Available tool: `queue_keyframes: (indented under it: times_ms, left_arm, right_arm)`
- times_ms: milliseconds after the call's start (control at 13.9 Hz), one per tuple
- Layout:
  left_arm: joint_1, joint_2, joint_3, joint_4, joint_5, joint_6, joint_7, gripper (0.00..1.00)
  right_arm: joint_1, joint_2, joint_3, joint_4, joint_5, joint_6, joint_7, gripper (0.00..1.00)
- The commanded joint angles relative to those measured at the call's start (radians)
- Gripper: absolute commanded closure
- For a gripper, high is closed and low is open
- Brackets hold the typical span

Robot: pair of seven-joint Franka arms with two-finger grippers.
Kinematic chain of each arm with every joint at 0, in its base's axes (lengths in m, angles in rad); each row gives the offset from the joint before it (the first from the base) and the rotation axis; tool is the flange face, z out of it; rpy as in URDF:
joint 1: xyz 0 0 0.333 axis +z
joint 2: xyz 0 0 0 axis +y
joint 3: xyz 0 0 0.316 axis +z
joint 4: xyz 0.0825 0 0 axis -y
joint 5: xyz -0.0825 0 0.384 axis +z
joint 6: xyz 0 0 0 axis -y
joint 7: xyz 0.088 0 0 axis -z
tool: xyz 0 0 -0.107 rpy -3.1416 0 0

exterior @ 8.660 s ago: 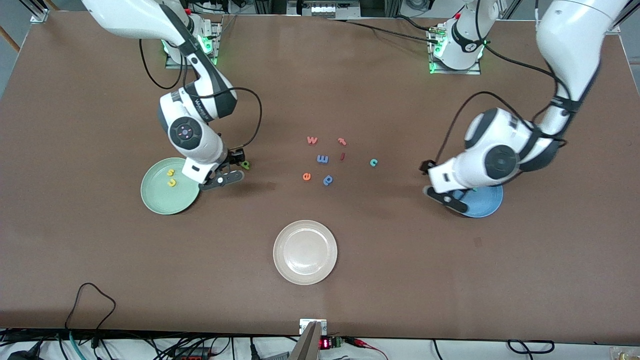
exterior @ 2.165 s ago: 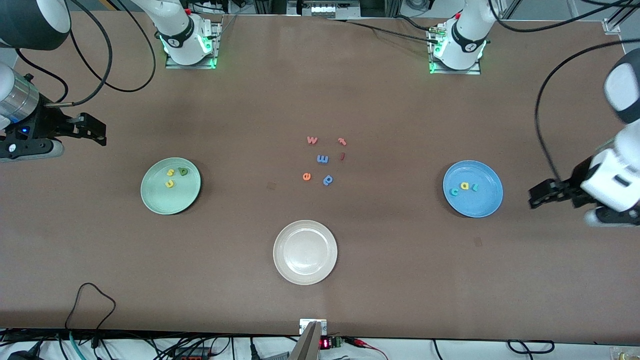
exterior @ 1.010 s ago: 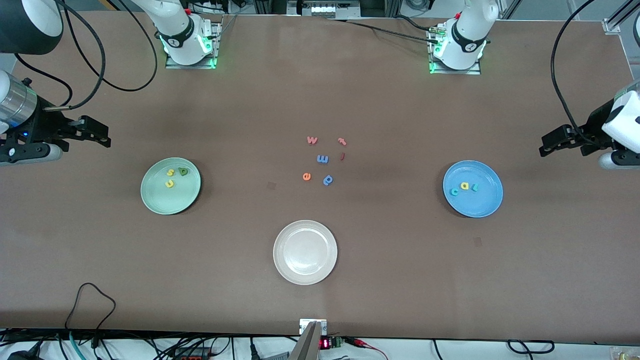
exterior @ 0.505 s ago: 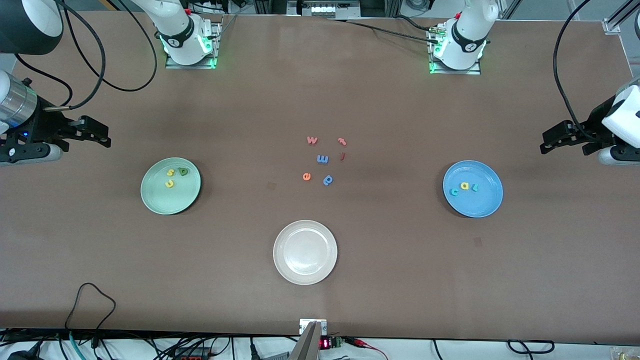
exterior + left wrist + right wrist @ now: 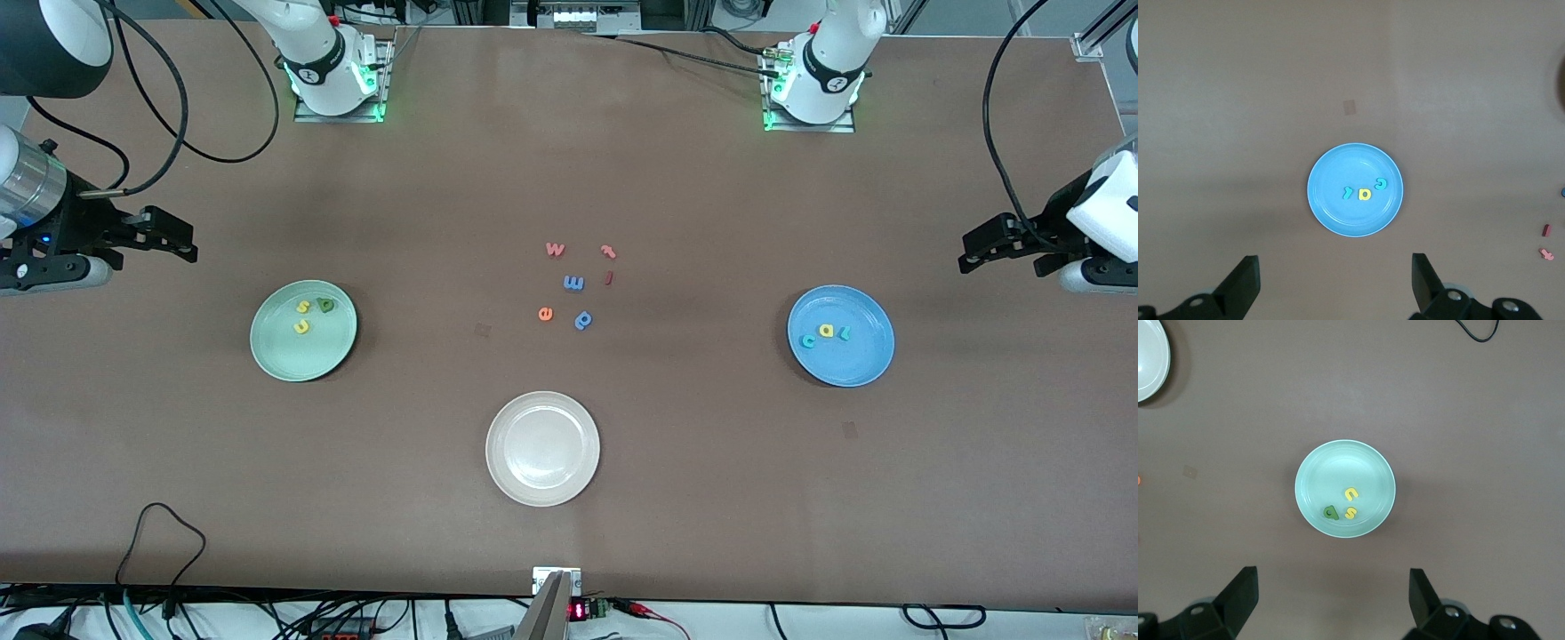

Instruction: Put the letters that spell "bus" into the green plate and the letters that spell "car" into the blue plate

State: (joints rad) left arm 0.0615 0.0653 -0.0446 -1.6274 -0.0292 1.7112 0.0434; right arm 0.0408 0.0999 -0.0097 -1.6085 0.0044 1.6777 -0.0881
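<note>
The green plate (image 5: 302, 363) holds a yellow "s" (image 5: 303, 308), a green "b" (image 5: 326, 305) and a yellow "u" (image 5: 303, 326). The blue plate (image 5: 845, 366) holds a teal "c" (image 5: 808, 340), a yellow "a" (image 5: 827, 332) and a teal "l" (image 5: 844, 333). My right gripper (image 5: 182, 240) hangs open and empty over bare table at the right arm's end. My left gripper (image 5: 971, 252) hangs open and empty at the left arm's end. The left wrist view looks down on the blue plate (image 5: 1351, 220) past the left gripper (image 5: 1335, 267). In the right wrist view the green plate (image 5: 1338, 467) lies past the right gripper (image 5: 1331, 577).
An off-white plate (image 5: 542, 449) sits empty near the front camera. Loose letters lie mid-table: a "w" (image 5: 555, 249), a red "t" (image 5: 608, 252), a blue "m" (image 5: 573, 283), an orange "e" (image 5: 545, 313), a blue "p" (image 5: 583, 319). A black cable (image 5: 160, 524) loops by the front edge.
Since the earliest frame the "b" has gone into the green plate and the "c" into the blue plate. Both arms have drawn back to the table's ends; over the last second they barely move.
</note>
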Motion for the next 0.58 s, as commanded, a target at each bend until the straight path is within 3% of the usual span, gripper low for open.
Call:
queue_keyframes:
  times_ms: [0,505]
  left_arm:
    - [-0.037,-0.016,0.034,-0.003,-0.005,0.001,0.004,0.00]
    - [-0.023,-0.027,0.026,-0.009,-0.003,-0.047,-0.025,0.00]
  right_arm:
    - [-0.006,0.009,0.002,0.021,0.019,-0.016,0.001,0.00]
    - [-0.006,0.009,0.002,0.021,0.019,-0.016,-0.001,0.00]
